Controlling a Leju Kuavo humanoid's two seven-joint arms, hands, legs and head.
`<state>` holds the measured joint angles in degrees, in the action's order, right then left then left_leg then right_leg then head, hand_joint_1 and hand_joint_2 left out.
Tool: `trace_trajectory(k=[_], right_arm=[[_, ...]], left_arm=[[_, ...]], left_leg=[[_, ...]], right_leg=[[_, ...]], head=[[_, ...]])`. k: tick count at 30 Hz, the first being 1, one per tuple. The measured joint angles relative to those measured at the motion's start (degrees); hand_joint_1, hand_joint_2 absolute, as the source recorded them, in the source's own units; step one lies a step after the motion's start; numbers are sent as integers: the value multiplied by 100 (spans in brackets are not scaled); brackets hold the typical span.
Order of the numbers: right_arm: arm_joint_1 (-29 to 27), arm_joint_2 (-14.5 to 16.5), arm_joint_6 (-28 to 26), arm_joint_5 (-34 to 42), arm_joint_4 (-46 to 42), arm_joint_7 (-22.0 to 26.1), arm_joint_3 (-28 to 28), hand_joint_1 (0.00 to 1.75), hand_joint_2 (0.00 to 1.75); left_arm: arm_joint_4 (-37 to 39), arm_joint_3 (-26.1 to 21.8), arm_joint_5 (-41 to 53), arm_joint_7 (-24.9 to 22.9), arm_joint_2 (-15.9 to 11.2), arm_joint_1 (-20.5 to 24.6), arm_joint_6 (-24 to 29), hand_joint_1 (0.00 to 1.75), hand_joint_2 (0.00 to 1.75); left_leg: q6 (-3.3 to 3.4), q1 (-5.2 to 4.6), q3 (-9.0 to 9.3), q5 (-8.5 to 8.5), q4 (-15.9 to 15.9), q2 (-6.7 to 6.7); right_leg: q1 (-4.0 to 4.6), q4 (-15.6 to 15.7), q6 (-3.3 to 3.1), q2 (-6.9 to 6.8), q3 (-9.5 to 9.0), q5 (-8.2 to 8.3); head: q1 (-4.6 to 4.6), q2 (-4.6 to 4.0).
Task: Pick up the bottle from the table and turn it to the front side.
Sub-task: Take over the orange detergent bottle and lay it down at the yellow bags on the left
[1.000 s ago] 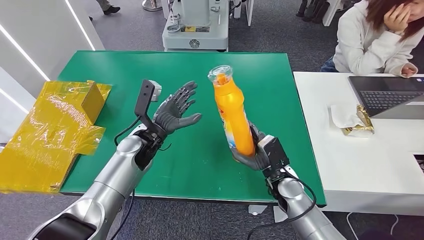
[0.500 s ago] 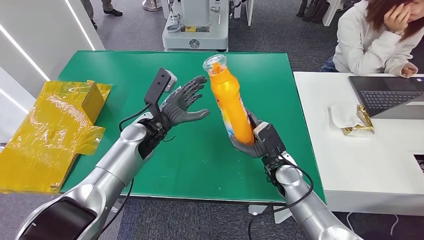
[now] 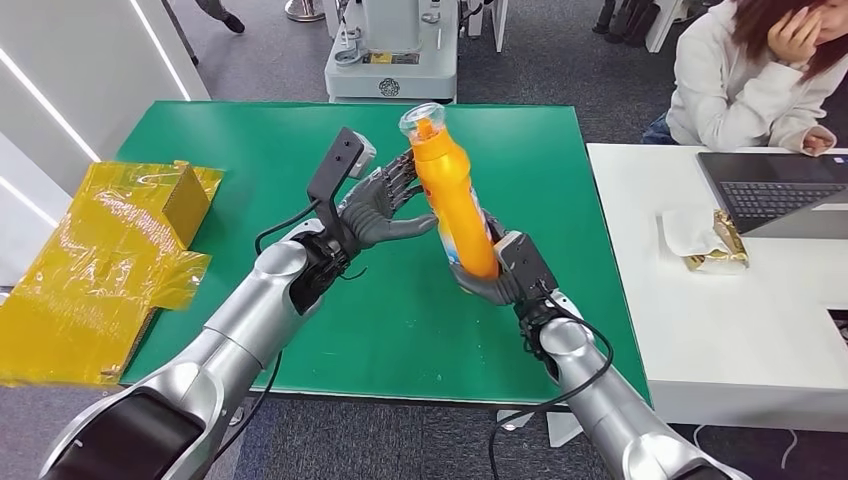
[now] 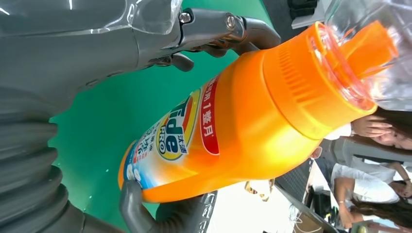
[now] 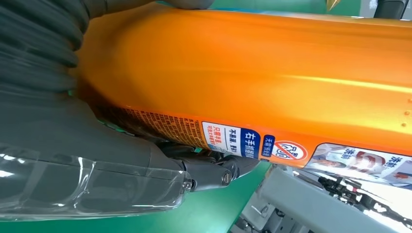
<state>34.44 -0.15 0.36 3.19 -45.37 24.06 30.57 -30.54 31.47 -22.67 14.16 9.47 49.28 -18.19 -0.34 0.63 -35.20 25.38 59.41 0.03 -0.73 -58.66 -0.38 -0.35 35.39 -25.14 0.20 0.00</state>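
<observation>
An orange detergent bottle (image 3: pixel 450 195) with a clear cap is held above the green table (image 3: pixel 250 150), cap away from me and leaning left. My right hand (image 3: pixel 497 282) grips its lower end from below. My left hand (image 3: pixel 383 205) is right beside the bottle's upper body, fingers spread. In the left wrist view the bottle (image 4: pixel 233 131), its label showing, lies between that hand's thumb (image 4: pixel 141 213) and fingers (image 4: pixel 218 24); I cannot tell whether they touch it. In the right wrist view the bottle (image 5: pixel 267 63) lies across my right hand (image 5: pixel 73 145).
A yellow film-wrapped box (image 3: pixel 110 260) lies at the table's left edge. To the right is a white table (image 3: pixel 720 340) with a laptop (image 3: pixel 775 190) and a foil packet (image 3: pixel 715 245), where a person (image 3: pixel 750 80) sits. A grey machine base (image 3: pixel 392 50) stands beyond the green table.
My left hand has moved right and forward up to the bottle. My right hand has carried the bottle a little to the left and further from me, and the gap between them has closed.
</observation>
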Motion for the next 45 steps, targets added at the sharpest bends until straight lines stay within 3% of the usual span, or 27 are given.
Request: trace_trajectory(k=[7, 11, 15, 23, 30, 37, 41, 45], right_arm=[[78, 110, -291, -192, 215, -28, 1, 175, 175], [117, 238, -583, -454, 390, -80, -2, 175, 175], [127, 303, -703, -687, 495, -85, -17, 175, 175], [141, 430, -991, -1132, 683, -59, -12, 175, 175], [112, 494, -1122, -1431, 750, -15, -3, 175, 175], [109, 500, -1120, -1523, 797, -15, -5, 175, 175], [106, 500, -1116, -1550, 837, -19, -15, 175, 175], [103, 500, -1117, -1544, 858, -34, -27, 175, 175]], left_arm=[[38, 2, -269, -144, 146, 62, -23, 0, 175], [38, 52, -203, -15, 439, 81, 401, 0, 175], [38, 175, 5, 193, 565, 64, 773, 0, 175], [45, 254, 133, 359, 642, 69, 882, 0, 175], [49, 437, 889, 739, 664, 74, 1516, 0, 175], [73, 510, 1034, 759, 659, 72, 1594, 0, 175], [134, 515, 1203, 757, 660, 67, 1690, 168, 175], [155, 522, 1279, 736, 692, 37, 1705, 175, 175]], left_leg=[[0, 0, 0, 0, 1, -1], [0, -1, -3, 0, 1, -3], [0, -2, -2, 1, 1, 0], [0, 0, 0, 0, 0, 1], [0, -1, -2, 0, 0, 0], [0, -1, -2, 0, 0, 0], [0, -1, -2, 0, 1, 0], [0, -1, -2, 0, 0, 0]], right_leg=[[0, 0, 0, -1, 1, 0], [-1, 2, 0, -2, 1, 0], [-1, 2, 0, 1, 2, 0], [0, 0, 0, 2, 3, 0], [-1, 1, 0, 1, 3, 0], [-1, 1, 0, 1, 2, 0], [-1, 1, 0, 1, 2, 0], [-1, 1, 0, 1, 3, 0]], head=[[0, 0], [0, 0], [1, 0], [-1, 0], [1, 0], [-1, 0], [-1, 0], [-1, 0]])
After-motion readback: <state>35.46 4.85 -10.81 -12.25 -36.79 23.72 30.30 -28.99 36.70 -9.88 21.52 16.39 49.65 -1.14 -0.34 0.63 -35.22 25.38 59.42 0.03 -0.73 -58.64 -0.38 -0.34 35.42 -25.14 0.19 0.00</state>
